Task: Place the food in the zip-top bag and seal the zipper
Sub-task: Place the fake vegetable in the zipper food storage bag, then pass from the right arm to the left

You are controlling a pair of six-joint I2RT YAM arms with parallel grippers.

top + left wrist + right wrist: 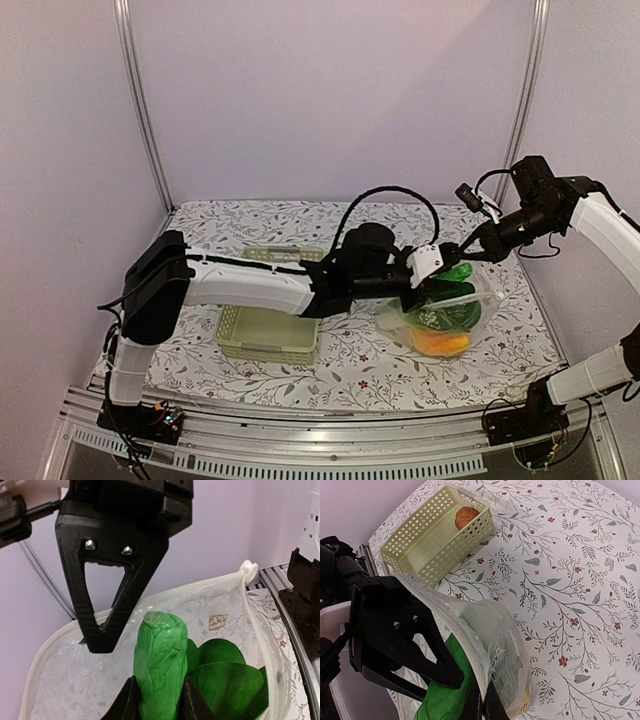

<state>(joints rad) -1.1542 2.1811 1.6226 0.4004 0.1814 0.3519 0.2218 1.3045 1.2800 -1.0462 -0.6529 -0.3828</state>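
The clear zip-top bag (pixel 470 310) stands open at the right of the table. A green leafy toy (pixel 227 677) and an orange toy (pixel 440 343) lie inside it. My left gripper (pixel 160 697) is shut on a long green toy vegetable (pixel 160 655) and holds it in the bag's mouth; it also shows in the top view (pixel 432 280). My right gripper (pixel 487 706) is shut on the bag's whitish zipper rim (pixel 200 587) and holds it up; it also shows in the top view (pixel 468 252). A reddish-brown toy (pixel 466 516) lies in the basket.
The pale green lattice basket (pixel 268 335) stands left of the bag, under my left arm, and shows in the right wrist view (pixel 435 540). Its far side lies behind the arm. The zipper's slider (pixel 248 570) sits at the rim's far end.
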